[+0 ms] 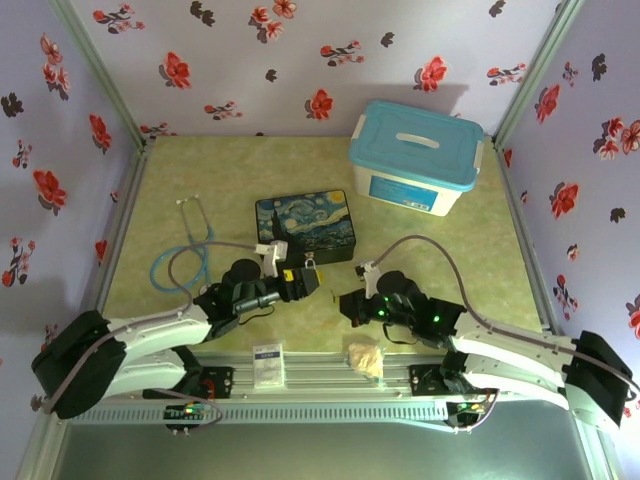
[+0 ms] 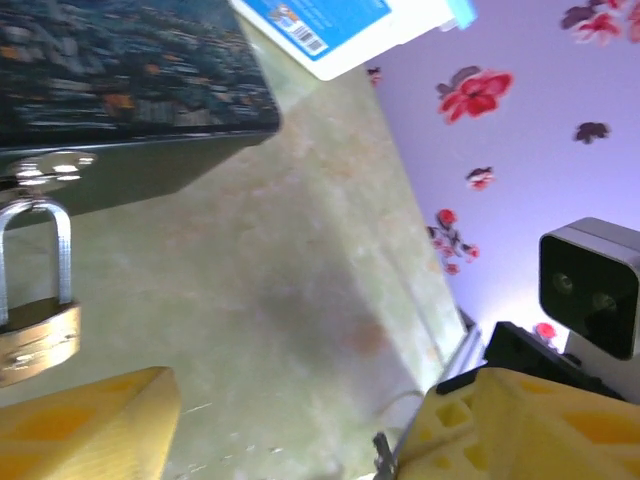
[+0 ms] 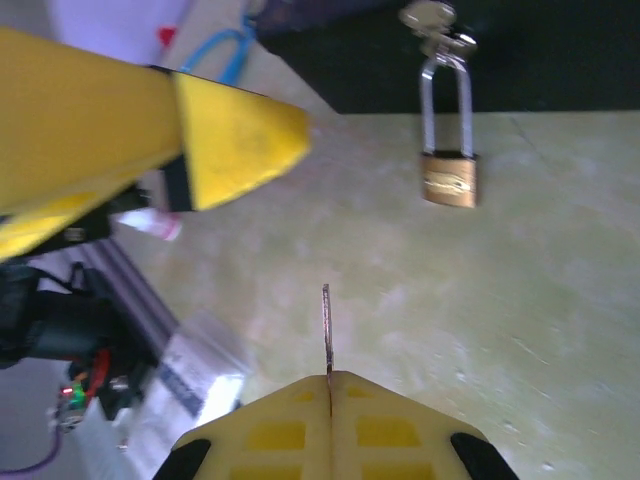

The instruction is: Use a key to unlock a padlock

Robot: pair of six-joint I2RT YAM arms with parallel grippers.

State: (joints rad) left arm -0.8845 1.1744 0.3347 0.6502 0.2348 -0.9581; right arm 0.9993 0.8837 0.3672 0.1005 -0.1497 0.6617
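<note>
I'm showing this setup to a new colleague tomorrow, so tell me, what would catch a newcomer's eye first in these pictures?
Probably the small brass padlock hooked on the hasp of the Starry Night box in the middle. Just short of it, the right gripper pinches a thin key, edge-on and pointing toward the lock. The red-flowered walls and the blue-lidded tub at far right also stand out.
</note>
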